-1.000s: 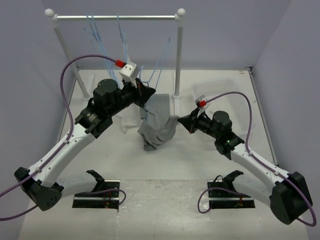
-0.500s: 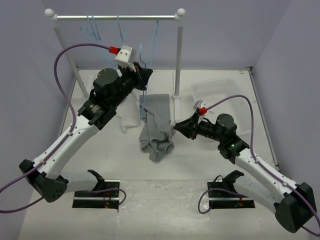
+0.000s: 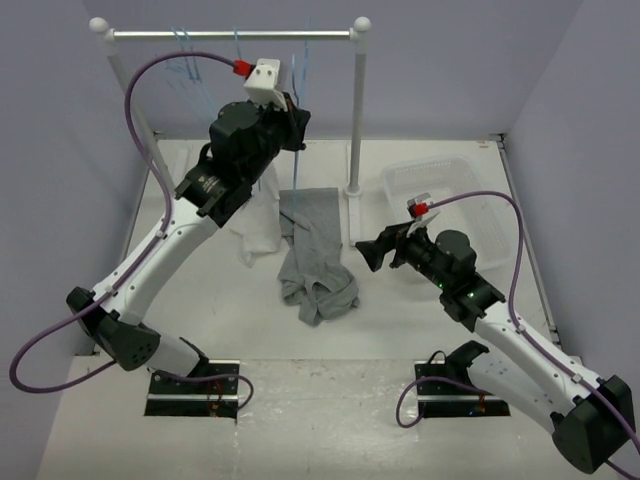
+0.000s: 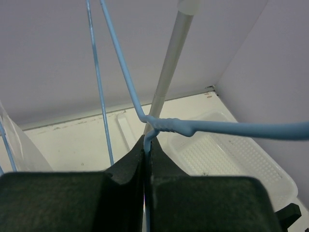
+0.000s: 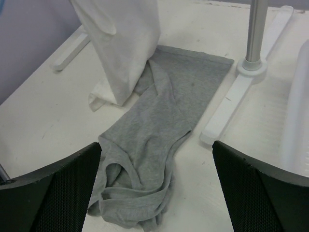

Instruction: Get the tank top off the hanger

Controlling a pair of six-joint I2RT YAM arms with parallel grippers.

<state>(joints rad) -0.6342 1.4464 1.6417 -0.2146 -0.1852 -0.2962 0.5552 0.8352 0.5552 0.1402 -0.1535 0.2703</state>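
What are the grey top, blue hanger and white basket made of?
The tank top looks like soft matte knit cloth: limp and creased. The hanger seems thin wire with a smooth light-blue coating, twisted at the neck. The basket looks like white moulded plastic, perforated.

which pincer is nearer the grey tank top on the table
Right. The right pincer sits open just beside the tank top, well above the table; the left pincer is up by the rack rail, shut on the blue hanger.
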